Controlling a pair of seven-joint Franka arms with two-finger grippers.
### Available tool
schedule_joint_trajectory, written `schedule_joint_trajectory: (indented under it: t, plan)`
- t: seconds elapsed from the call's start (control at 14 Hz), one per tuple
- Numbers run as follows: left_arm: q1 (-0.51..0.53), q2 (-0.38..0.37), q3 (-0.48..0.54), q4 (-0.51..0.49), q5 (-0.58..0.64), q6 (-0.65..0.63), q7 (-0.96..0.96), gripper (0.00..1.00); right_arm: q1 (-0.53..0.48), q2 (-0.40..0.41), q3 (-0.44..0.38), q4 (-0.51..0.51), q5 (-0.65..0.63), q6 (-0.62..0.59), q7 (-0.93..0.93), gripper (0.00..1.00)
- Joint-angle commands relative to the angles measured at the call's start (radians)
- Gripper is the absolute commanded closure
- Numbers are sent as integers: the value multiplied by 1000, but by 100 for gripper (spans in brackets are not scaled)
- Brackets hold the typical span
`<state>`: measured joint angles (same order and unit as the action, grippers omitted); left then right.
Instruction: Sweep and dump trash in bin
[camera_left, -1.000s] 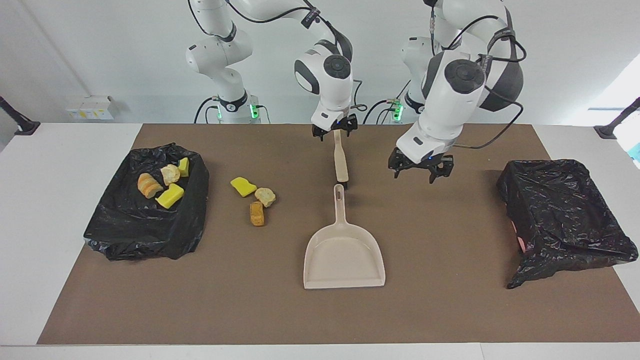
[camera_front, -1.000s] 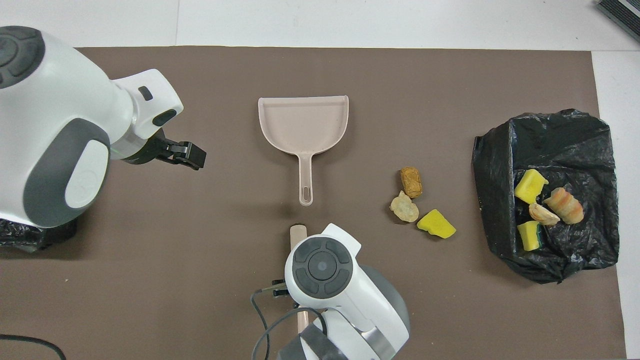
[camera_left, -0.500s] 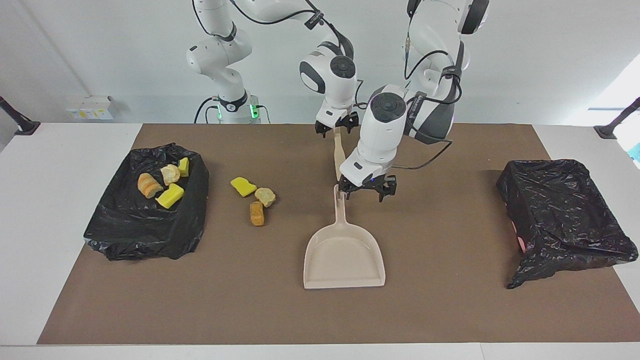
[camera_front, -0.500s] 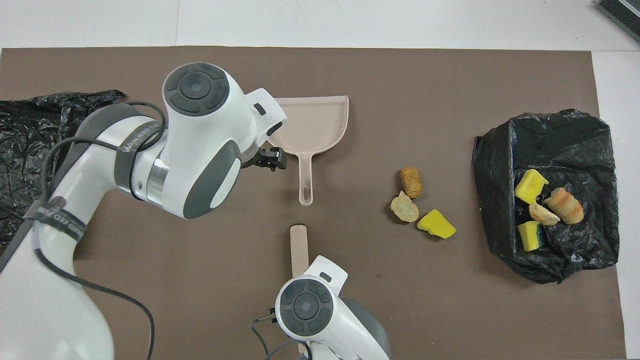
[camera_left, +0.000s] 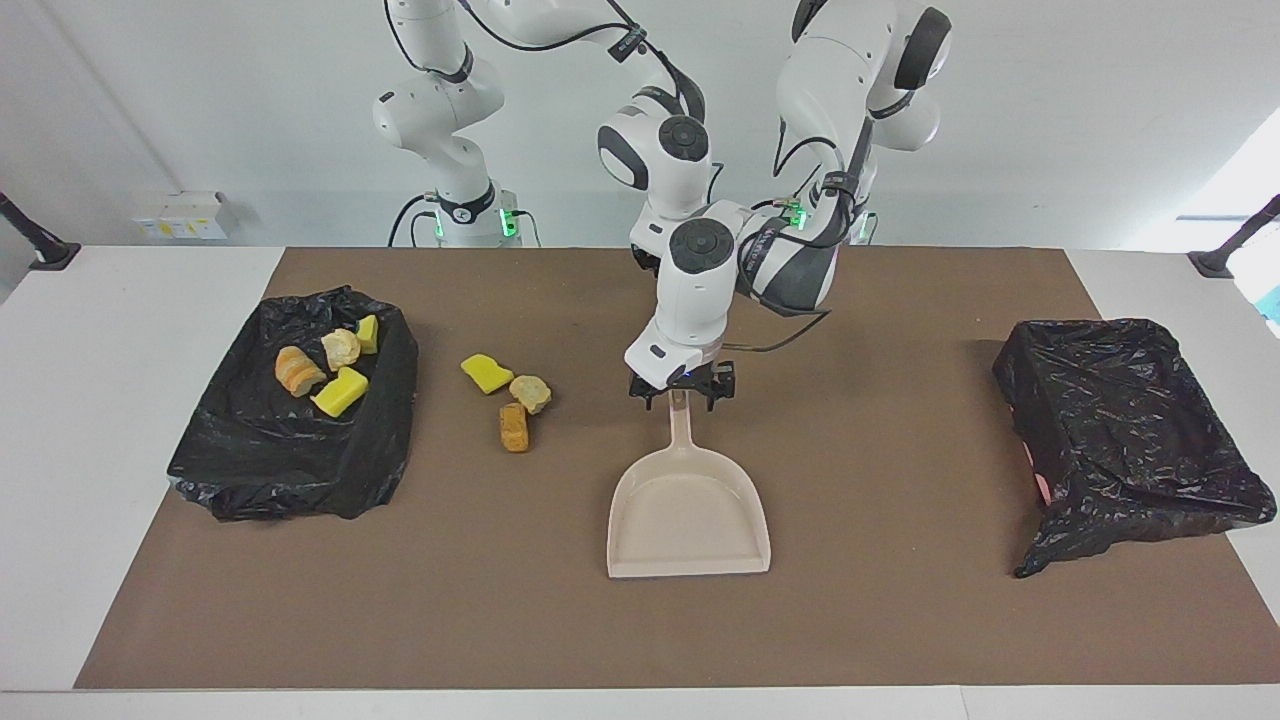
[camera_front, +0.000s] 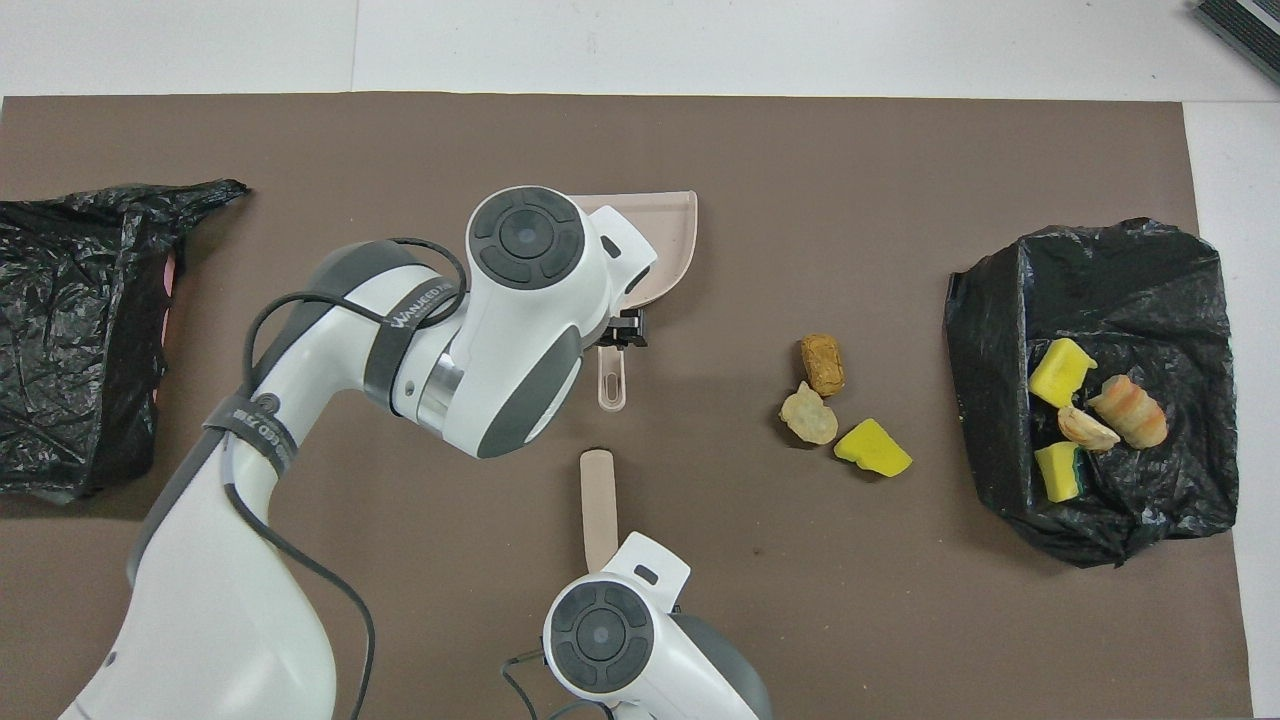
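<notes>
Left gripper (camera_left: 681, 397), fingers spread, straddles the dustpan (camera_left: 688, 512) handle, about to close. Right gripper, hidden nearer the robots, is at the brush (camera_front: 598, 495), not yet holding it; fingers unclear. Three scraps (camera_left: 509, 394) lie beside the dustpan, four in the bin (camera_left: 380, 440).

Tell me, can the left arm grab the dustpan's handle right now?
Probably yes. The left gripper is right over the dustpan handle, fingers either side, and nothing lies between them. The right gripper, mostly hidden by the left arm, is at the brush, nearer the robots.
</notes>
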<state>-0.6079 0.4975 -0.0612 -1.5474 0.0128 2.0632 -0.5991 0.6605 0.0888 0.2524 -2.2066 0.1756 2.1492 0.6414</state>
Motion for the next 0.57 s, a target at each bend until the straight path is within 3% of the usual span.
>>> schedule_joint_trajectory:
  t: [0.0,0.07,0.14,0.21,0.29,0.5]
  plan:
    - [-10,6,18,23,19,8,-28,20,-10,0,-4,8,21,14,27,100]
    - [-10,6,18,23,19,5,-27,29,-13,0,-5,19,21,5,26,100]
    - [-9,6,18,24,19,0,-28,47,-18,-4,-9,30,21,-34,27,100]
    - [-4,6,18,20,21,3,-27,87,-25,-15,-9,33,19,-66,17,100]
    - [-6,4,18,0,21,11,-27,100,-41,-32,-10,33,18,-93,11,100]
    - [-6,0,18,-10,21,-14,-27,100,-100,-113,-10,30,15,-216,-40,100]
